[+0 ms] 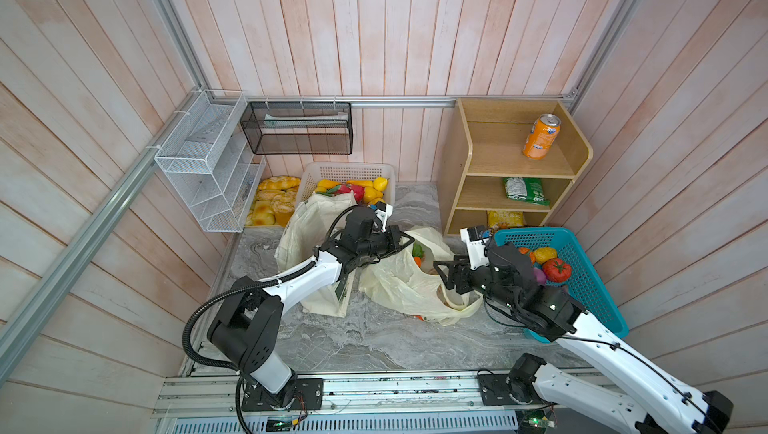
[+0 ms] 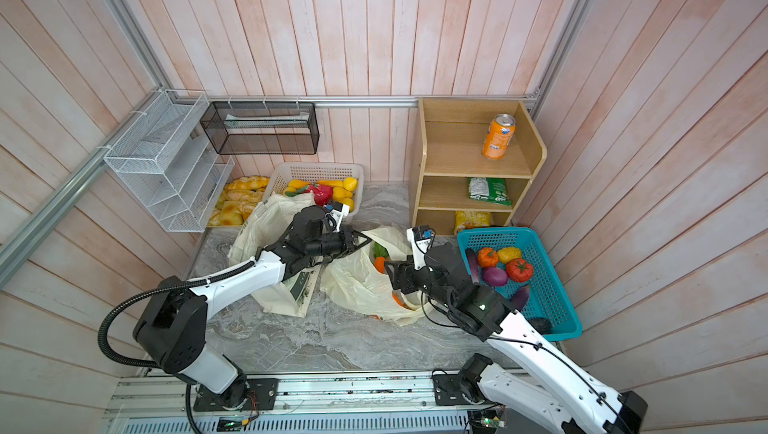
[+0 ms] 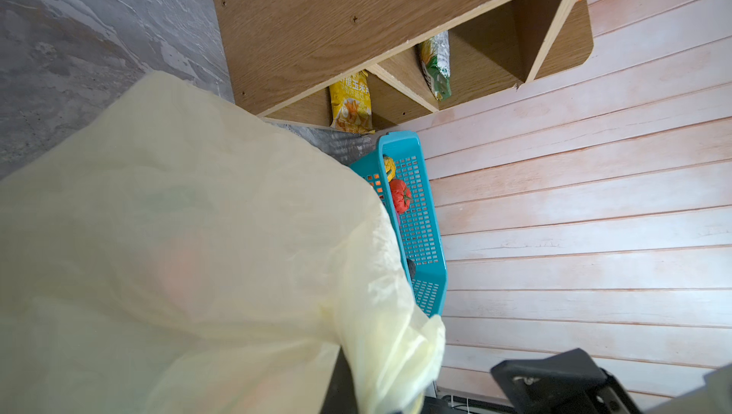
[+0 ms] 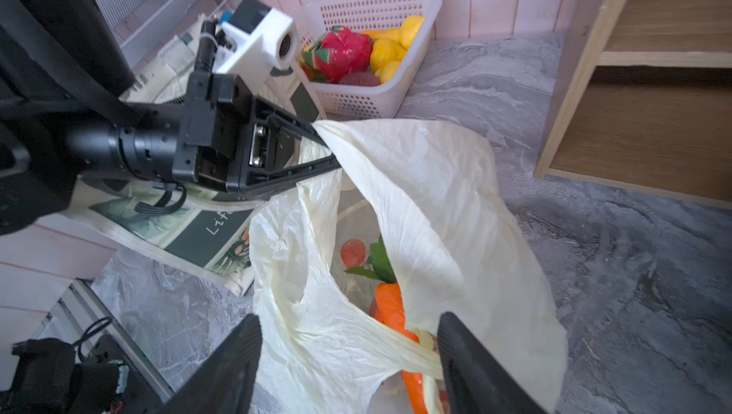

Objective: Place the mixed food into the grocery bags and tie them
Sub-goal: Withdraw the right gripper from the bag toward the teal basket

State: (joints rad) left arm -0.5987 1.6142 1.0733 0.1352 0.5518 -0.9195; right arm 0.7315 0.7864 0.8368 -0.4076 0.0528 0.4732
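While the left end effector point(image 4: 328, 142) pinches the raised rim of the pale-yellow plastic bag point(image 4: 435, 194), jaws together on the film, the right end effector point(image 4: 348, 321) hovers over the bag's near side with jaws apart, gripping nothing. The bag sits mid-tabletop point(image 1: 353, 340), its mouth held open. Orange toy carrots point(image 4: 390, 305) with green tops lie inside. The cream cloth tote point(image 4: 198, 230) lies slumped just beside the bag, under the left arm. No red can or purple packet can be seen; they may be inside a bag.

The step appears to be gathering the bag's handles for tying. To do it well, the right jaws should close on the handle loop point(image 4: 388, 346) that stretches between them, catching only plastic and not the carrot directly beneath. The left hold should stay taut so the thin film does not sag or tear, and any pull should be gentle enough that the carrots stay inside.

The right wrist view looks most closely into the bag and at the left clamp on the rim. The left wrist view is mostly veiled by bag film point(image 3: 178, 214), with a wooden shelf point(image 3: 317, 16) and teal basket point(image 3: 420, 226) beyond. Both top views give the overall layout, including an orange soda can point(image 1: 541, 137) on the shelf's top level, well apart from the bags.
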